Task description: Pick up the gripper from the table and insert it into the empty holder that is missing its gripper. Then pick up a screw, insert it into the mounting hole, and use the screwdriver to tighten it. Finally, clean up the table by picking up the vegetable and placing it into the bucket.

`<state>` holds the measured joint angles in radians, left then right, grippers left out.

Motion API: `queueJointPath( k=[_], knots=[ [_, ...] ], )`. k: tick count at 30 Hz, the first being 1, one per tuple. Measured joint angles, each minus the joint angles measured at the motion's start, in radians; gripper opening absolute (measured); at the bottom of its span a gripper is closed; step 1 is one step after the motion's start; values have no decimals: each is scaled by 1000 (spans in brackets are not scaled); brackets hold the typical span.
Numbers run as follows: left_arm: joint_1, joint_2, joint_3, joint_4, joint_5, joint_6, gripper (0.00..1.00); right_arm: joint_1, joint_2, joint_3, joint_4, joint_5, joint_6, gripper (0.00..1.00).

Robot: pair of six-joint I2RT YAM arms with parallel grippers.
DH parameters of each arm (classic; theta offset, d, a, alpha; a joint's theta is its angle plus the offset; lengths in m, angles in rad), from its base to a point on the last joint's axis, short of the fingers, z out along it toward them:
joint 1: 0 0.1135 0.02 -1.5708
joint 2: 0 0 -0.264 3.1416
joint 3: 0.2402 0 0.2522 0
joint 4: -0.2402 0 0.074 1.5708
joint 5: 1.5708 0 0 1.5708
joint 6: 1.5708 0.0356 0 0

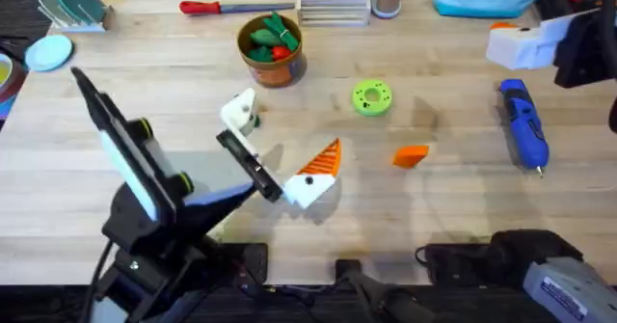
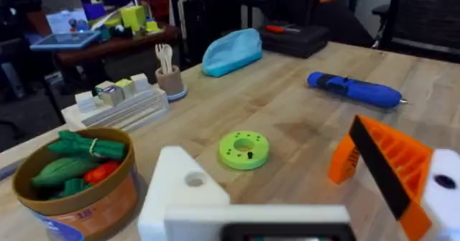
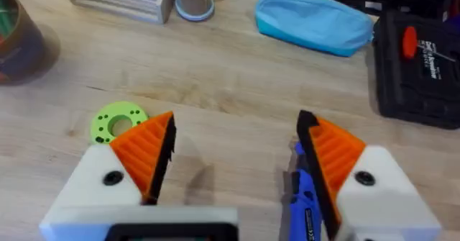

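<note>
Screwdriver (image 1: 412, 155) lies flat (long axis across table), w/ screwdriver (image 1: 523, 125) bit pointing toward bases.

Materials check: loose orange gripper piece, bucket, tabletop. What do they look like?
The gripper: matte orange plastic, likely 3D-printed like the ribbed pads on the arms.
The bucket: looks like cardboard or paper with a printed label, matte brown rim; could be plastic.
The table: light wood, visible grain and plank seams, satin finish.

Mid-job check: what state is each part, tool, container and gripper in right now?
Loose orange gripper: lying on the table, not fitted.
Holder: bare, no pad in it.
Screwdriver: lying flat, not gripped.
Bucket: upright, holding toy vegetables.
Left gripper: open, holding nothing.
Right gripper: open, above the screwdriver.
</note>
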<state>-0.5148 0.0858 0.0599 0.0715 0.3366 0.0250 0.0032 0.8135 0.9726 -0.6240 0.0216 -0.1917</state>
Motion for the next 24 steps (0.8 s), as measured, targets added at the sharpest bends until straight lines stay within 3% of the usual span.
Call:
queueJointPath(
  k=[3,7,12,24],
  knots=[
    [-1,-74,-48,13,9,-4,993,0,0,0,0,0,0,992],
    [-4,-81,-54,2,12,-14,993,0,0,0,0,0,0,991],
    [-4,-80,-54,-125,15,-21,993,0,0,0,0,0,0,991],
    [-4,-79,-54,-126,16,-26,993,0,0,0,-1,0,0,991]
  ],
)
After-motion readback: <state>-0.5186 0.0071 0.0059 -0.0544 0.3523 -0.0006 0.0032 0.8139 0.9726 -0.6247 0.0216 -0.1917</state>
